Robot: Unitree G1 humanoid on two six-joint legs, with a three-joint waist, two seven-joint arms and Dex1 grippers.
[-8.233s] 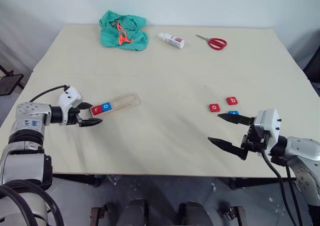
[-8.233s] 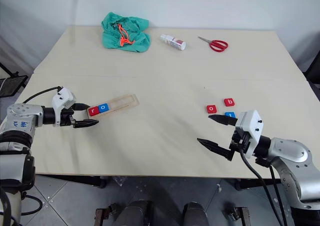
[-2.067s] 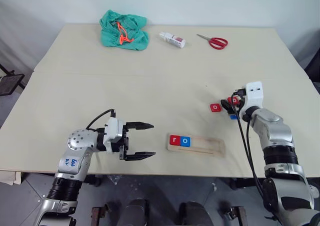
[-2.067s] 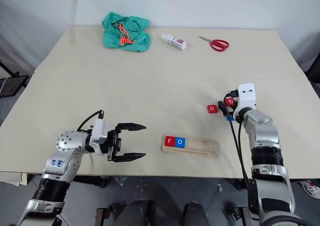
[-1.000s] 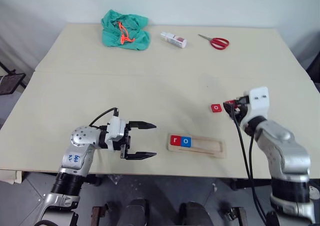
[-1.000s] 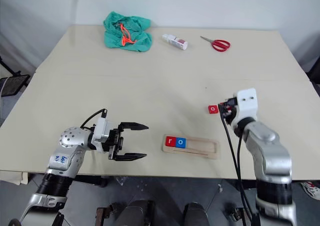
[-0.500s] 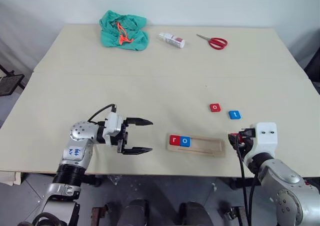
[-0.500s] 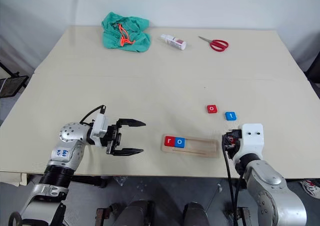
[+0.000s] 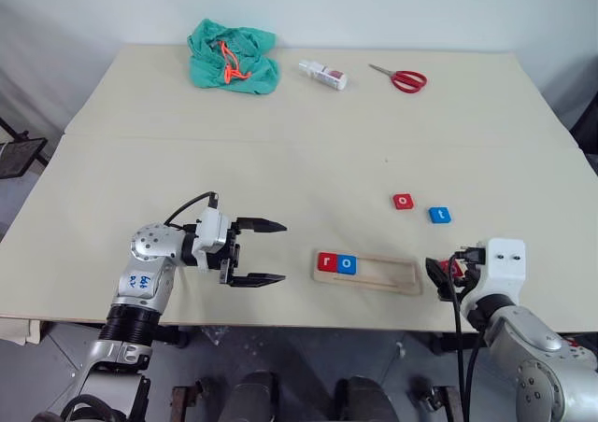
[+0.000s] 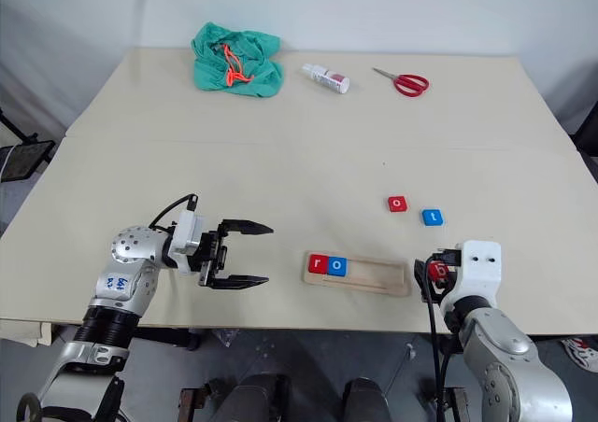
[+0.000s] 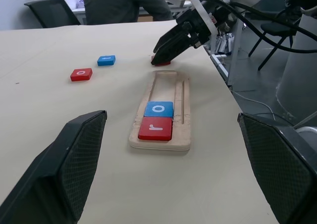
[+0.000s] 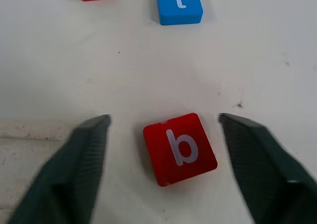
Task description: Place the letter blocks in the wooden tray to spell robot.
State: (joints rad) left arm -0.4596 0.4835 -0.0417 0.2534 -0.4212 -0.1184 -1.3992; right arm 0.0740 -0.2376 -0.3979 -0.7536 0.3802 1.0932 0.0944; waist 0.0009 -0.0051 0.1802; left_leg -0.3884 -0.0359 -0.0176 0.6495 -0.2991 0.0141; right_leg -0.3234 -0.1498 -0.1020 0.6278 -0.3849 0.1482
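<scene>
The wooden tray [image 9: 383, 276] lies near the table's front edge, with a red r [image 9: 326, 262] and a blue o [image 9: 347, 264] at its left end. A red o [image 9: 402, 201] and a blue t [image 9: 439, 215] lie on the table behind the tray's right end. The red b [image 12: 180, 148] rests flat on the table just off that end. My right gripper [image 12: 163, 117] is open and straddles the b without touching it. To the left of the tray my left gripper [image 9: 284, 251] points at it, open and empty.
A green cloth [image 9: 232, 46], a small bottle [image 9: 322, 74] and red scissors [image 9: 400, 77] lie along the table's far edge. The tray sits close to the front edge. Chairs and a seated person [image 11: 124, 3] show beyond the table in the left wrist view.
My right gripper brought the red b from beside the red o and blue t down to the tray's right end, then opened, leaving the b on the table. The left gripper had earlier brought the tray over from the left.
</scene>
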